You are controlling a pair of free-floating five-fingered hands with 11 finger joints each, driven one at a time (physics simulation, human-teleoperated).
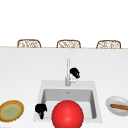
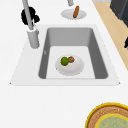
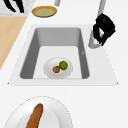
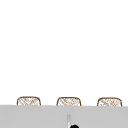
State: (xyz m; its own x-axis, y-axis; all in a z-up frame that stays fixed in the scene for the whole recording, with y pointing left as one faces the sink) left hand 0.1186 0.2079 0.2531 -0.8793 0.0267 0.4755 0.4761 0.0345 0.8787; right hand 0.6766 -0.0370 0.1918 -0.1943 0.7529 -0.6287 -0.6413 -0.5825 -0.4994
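— Largest first?
— White tabletop [image 1: 20, 70], spread right across; set into it, a grey sink [image 2: 100, 62]. Behind, three woven chairs [image 1: 29, 43].
— In the way?
— Red ball [image 1: 67, 114], sat before the sink's front edge in the front view and covered the basin floor.
— Around it?
— Yellow-rimmed plate [image 1: 11, 110] off to the left, white plate [image 1: 110, 101] with a sausage [image 1: 120, 107] off to the right, both well apart from the sink.
— And the faucet [image 1: 68, 72]?
— Stood upright at the sink's back rim. Right robot hand [image 1: 74, 73] hung just beside its neck; could not tell whether clamped on it.
— Inside the basin?
— White bowl [image 2: 75, 71], seen from the sides, with a lime [image 2: 64, 61] touching a brown piece [image 2: 71, 59].
— Other one?
— Left robot hand [image 1: 40, 109], hung at the sink's front left corner, fingers loose and apart, nothing held.
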